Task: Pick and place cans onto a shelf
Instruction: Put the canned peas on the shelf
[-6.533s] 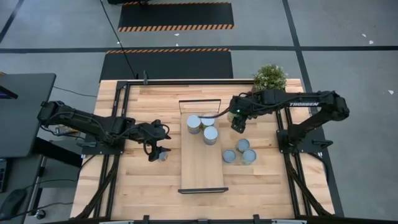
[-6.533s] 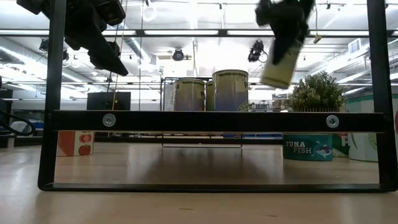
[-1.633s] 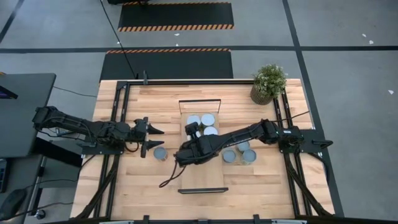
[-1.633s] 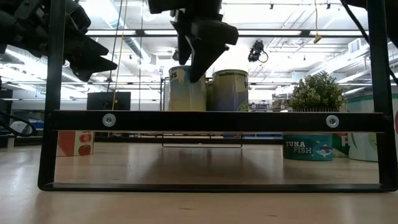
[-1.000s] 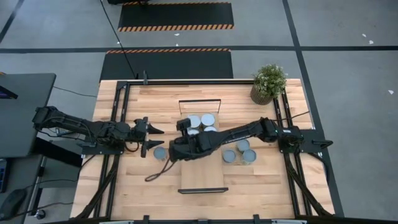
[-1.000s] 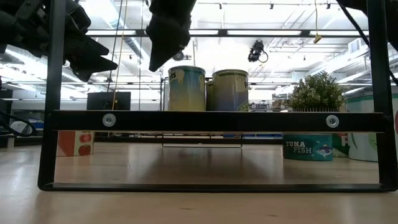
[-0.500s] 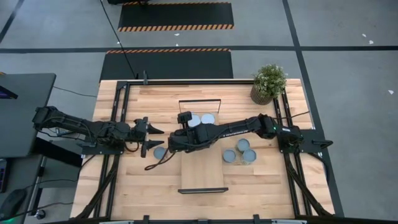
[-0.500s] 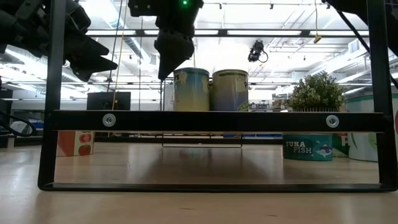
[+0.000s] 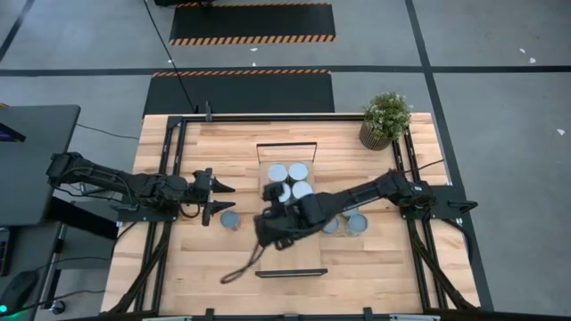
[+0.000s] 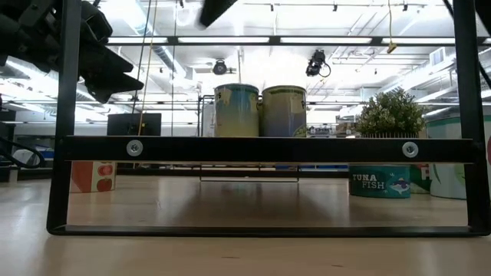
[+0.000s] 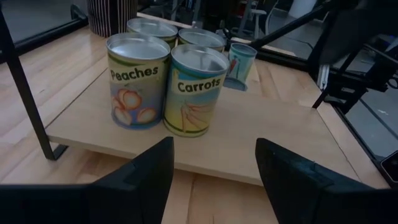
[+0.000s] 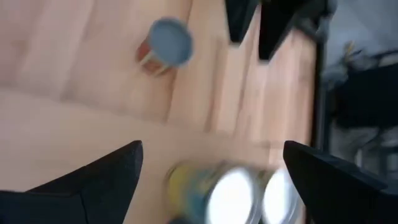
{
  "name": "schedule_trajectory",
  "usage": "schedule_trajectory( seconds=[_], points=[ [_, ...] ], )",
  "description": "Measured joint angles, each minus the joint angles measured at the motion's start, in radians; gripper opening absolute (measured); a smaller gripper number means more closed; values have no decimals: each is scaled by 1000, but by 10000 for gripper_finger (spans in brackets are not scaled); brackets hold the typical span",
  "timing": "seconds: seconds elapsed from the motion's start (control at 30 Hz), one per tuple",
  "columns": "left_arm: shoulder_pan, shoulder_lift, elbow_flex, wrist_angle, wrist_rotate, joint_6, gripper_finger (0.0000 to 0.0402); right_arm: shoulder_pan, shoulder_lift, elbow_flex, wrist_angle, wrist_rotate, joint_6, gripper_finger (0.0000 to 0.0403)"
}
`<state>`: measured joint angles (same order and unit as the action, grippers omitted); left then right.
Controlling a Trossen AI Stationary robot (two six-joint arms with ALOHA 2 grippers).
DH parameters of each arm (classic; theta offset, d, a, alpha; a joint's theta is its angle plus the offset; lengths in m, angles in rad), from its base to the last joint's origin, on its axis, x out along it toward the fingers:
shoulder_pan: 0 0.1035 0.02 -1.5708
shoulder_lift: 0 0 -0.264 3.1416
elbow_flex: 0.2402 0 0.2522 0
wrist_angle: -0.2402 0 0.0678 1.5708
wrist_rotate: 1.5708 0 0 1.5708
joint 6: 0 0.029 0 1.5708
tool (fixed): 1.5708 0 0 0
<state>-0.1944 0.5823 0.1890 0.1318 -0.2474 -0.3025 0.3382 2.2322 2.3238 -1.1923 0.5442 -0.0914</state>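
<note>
While the right gripper [image 9: 268,227] hangs above the shelf [image 9: 291,252], its fingers [image 12: 102,180] are spread wide with nothing between them; below it, seen from its wrist, are the lids of shelf cans and one lone can [image 12: 165,45] on the tabletop. From that lone can [image 9: 230,219], the left gripper [image 9: 214,192] sits near, at about eleven o'clock, off the shelf's left edge; its fingers [image 11: 138,180] are also parted and empty, facing the shelf. Four cans [image 9: 287,180] stand clustered on the far half of the shelf, among them a Peaches can [image 11: 137,81] touching a Carrots can [image 11: 198,89]. More cans [image 9: 358,223] lie on the table at three o'clock from the shelf.
</note>
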Motion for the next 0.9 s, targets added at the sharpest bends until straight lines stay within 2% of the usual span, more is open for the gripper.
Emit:
schedule_trajectory(
  seconds=[0.2,0.3,0.47,0.6,0.77,0.9],
  points=[
    [0,0,0,-10,0,-8,231,71,-58,1,-295,-19,342,392],
    [0,0,0,-9,0,-7,231,101,-79,-3,-388,-6,476,388],
    [0,0,0,-6,0,-3,231,130,-116,-75,-372,-4,540,377],
    [0,0,0,-10,0,-2,231,132,-168,-189,-369,16,580,368],
    [0,0,0,-9,0,0,231,123,-264,-382,-348,11,651,361],
    [0,0,0,-10,0,0,231,108,-385,-566,-230,-14,688,359]
  ],
)
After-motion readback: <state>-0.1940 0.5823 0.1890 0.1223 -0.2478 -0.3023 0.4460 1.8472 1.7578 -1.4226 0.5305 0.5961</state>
